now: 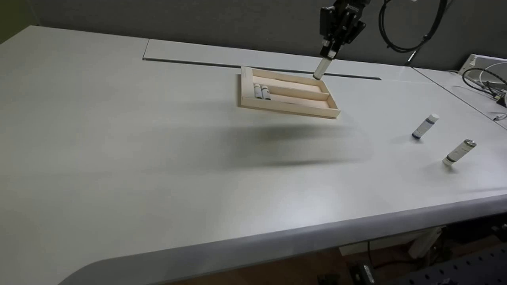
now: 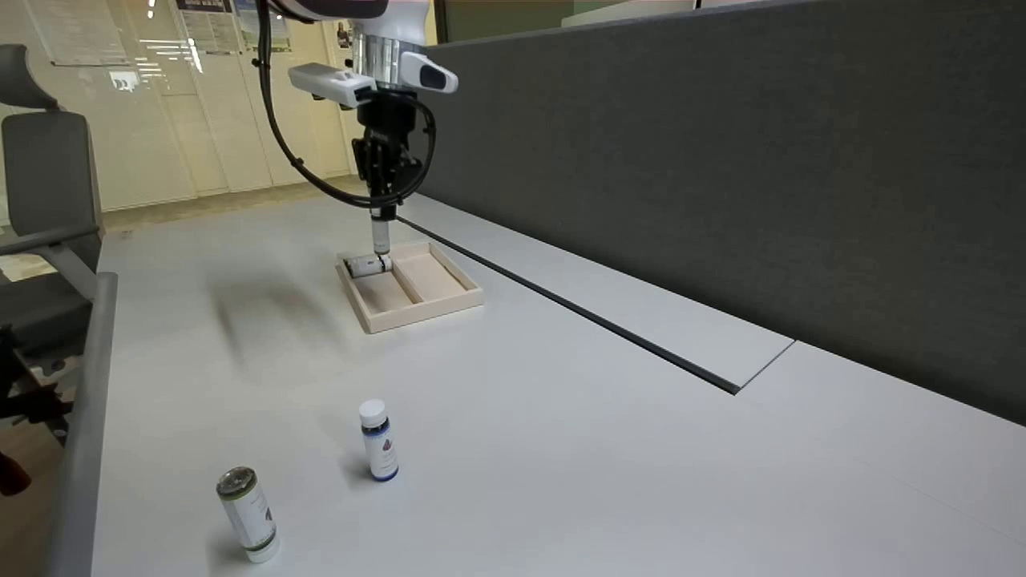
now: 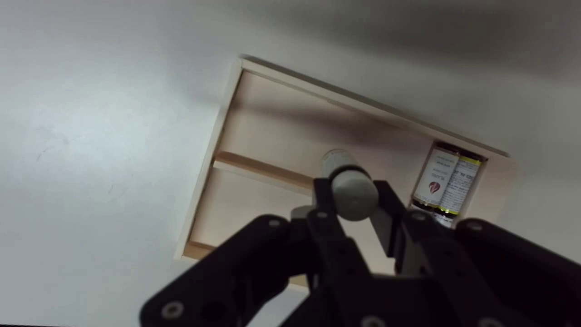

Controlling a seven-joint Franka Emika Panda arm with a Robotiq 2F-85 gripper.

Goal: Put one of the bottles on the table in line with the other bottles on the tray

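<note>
My gripper (image 1: 330, 53) is shut on a white bottle (image 1: 323, 68) and holds it upright or slightly tilted above the wooden tray (image 1: 291, 107). In the wrist view the fingers (image 3: 354, 190) grip the bottle around its white cap (image 3: 355, 196). The tray has a divider (image 3: 263, 171) forming two long compartments. Two bottles, one plain-labelled (image 3: 438, 177) and one with yellow bands (image 3: 462, 184), lie side by side at one end of one compartment. On the table stand a white-capped bottle (image 2: 379, 441) and an upside-down bottle (image 2: 248, 513), cap down.
A grey partition (image 2: 681, 160) rises behind the table. A dark slot (image 2: 577, 308) runs along the table near it. A black cable loop (image 2: 276, 120) hangs from the arm. The table's rounded edge (image 1: 277, 253) and a chair (image 2: 52, 176) are on the open side.
</note>
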